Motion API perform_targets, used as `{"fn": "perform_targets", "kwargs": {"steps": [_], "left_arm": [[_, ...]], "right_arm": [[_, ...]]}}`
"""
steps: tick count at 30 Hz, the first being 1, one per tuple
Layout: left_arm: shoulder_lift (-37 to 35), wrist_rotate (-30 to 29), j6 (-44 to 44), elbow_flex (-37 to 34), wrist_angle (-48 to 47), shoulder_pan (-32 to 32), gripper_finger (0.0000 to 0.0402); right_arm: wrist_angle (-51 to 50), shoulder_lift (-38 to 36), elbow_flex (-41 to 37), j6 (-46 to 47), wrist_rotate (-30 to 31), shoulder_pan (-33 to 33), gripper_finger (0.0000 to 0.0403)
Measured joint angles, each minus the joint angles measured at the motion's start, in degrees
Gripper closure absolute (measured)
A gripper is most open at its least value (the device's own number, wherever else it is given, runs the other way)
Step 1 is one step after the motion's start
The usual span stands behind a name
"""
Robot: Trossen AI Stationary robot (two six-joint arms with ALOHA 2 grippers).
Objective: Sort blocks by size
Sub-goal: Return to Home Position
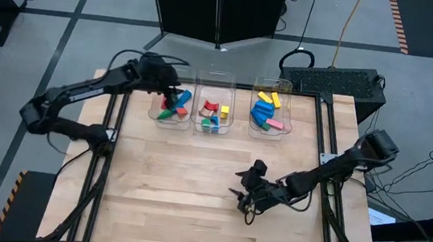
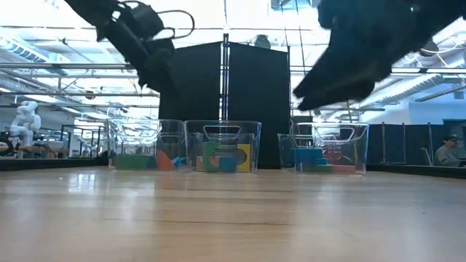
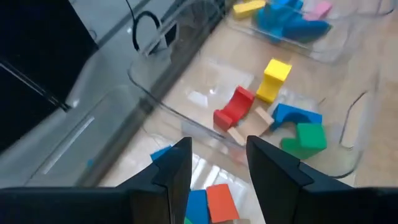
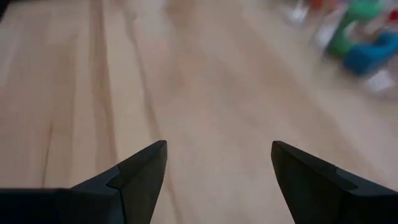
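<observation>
Sorting appears finished: counter [image 1: 190,215] bare, blocks [image 1: 264,110] all binned
Three clear bins [image 1: 216,75] hold every block; left claw [image 3: 219,152] hangs open and empty directly above those in the left bin [image 1: 152,115], so withdrawal should rise first; right claw [image 4: 219,149], open, empty, well apart

The left arm [image 1: 74,94] and the right arm [image 1: 332,169] are black, with slim jointed segments. A thin black cable [image 2: 175,12] makes a loop near the left claw [image 3: 217,162]. The right claw [image 4: 217,155] has dark wedge-shaped fingers [image 4: 134,180].
</observation>
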Motion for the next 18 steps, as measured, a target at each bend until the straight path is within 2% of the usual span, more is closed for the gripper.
{"fn": "perform_targets", "kwargs": {"steps": [5,9,14,18], "left_arm": [[-5.6,-0.5,0.1,-1.1,-1.6,-0.6,0.0249],[-10.4,0.2,0.0,-5.8,-0.3,-0.6,0.0249],[-17.2,8.2,-3.6,-16.9,12.1,-0.7,0.0249],[-21.4,8.0,-7.6,-22.3,14.3,-1.3,0.0249]], "right_arm": [[-13.0,-7.7,0.1,2.5,6.6,-0.2,0.0131],[-27.3,-12.4,0.1,11.8,11.7,-0.2,0.0152],[-46.5,-14.5,0.1,26.6,12.2,-0.2,0.0192],[-61.2,-14.5,0.0,37.0,12.1,-0.4,0.0225]]}}
